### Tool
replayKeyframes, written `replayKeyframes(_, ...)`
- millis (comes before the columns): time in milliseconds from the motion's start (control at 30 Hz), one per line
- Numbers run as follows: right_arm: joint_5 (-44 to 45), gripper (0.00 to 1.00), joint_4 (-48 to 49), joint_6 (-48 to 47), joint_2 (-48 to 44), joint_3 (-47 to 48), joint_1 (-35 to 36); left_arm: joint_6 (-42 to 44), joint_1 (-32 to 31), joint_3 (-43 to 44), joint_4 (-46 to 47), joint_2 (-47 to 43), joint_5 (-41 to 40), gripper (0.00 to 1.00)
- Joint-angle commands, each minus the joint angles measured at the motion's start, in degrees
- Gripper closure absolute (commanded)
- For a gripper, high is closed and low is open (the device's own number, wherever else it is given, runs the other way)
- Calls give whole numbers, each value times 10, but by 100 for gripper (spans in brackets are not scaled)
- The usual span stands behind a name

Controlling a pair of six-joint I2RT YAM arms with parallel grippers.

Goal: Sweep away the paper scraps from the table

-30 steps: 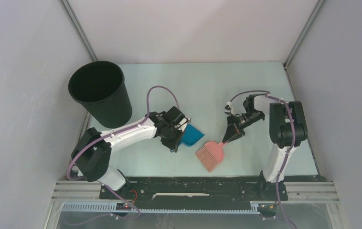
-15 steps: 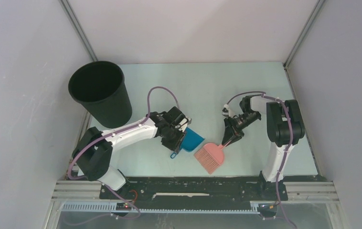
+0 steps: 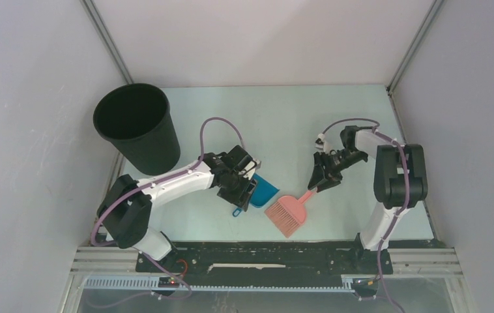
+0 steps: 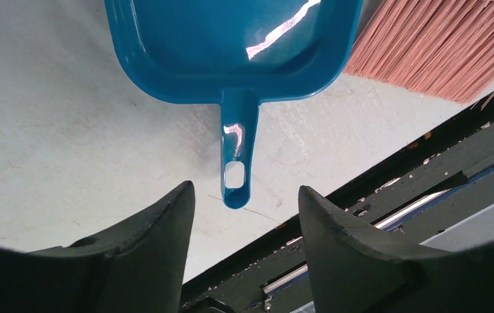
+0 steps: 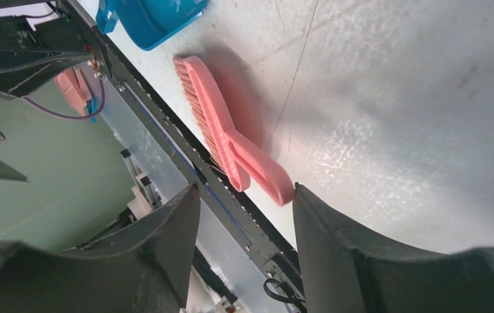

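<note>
The dustpan [image 4: 231,45] and brush [image 5: 212,111] were laid on the bench [image 5: 394,98], seemingly parked as finished with. The left pincer [image 4: 246,189] and right pincer [image 5: 244,189] were held apart, clasping nothing.

Open table [image 3: 283,111] beyond dustpan [image 3: 265,190] and brush [image 3: 288,212]; tall black bin [image 3: 137,127] at far-left corner.

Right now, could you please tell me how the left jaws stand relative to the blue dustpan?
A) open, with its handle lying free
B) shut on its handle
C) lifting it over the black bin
A: the left jaws stand wide open, and the handle of the dustpan lies on the table in line with their gap, touching neither.
</note>
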Motion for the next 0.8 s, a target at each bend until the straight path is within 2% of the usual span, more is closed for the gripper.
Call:
replayKeyframes(0, -2, 37, 12, 6, -51, -6, -26, 7, 1, 9, 9, -29, -11, 30)
replayKeyframes(200, 13, 33, 51, 31, -144, -13, -81, 15, 1, 25, 0, -81, -29, 23)
replayKeyframes(233, 6, 32, 57, 36, -164, -13, -90, 16, 1, 32, -4, -93, -42, 17)
replayKeyframes(300, -33, 28, 51, 37, -199, -4, -105, 19, 2, 44, -10, -116, -72, 15)
replayKeyframes(333, -47, 18, 44, 39, -214, 5, -109, 21, 2, 49, -9, -134, -91, 14)
replayKeyframes(400, -48, 6, 37, 47, -249, 30, -111, 12, 2, 54, 1, -159, -153, 6)
replayKeyframes(467, -21, 4, 69, 68, -295, 39, -113, 11, 3, 58, 15, -180, -200, 2)
replayKeyframes(533, 32, 0, 157, 113, -365, 9, -123, 12, 6, 58, 39, -202, -230, 0)
replayKeyframes(633, 90, 0, 350, 187, -502, -113, -142, 9, 14, 45, 89, -241, -254, 0)
replayKeyframes(700, 118, 0, 444, 224, -587, -191, -142, 10, 19, 3, 147, -285, -268, 0)
replayKeyframes(767, 173, 0, 520, 280, -643, -266, -140, 1, 35, -81, 226, -340, -269, 0)
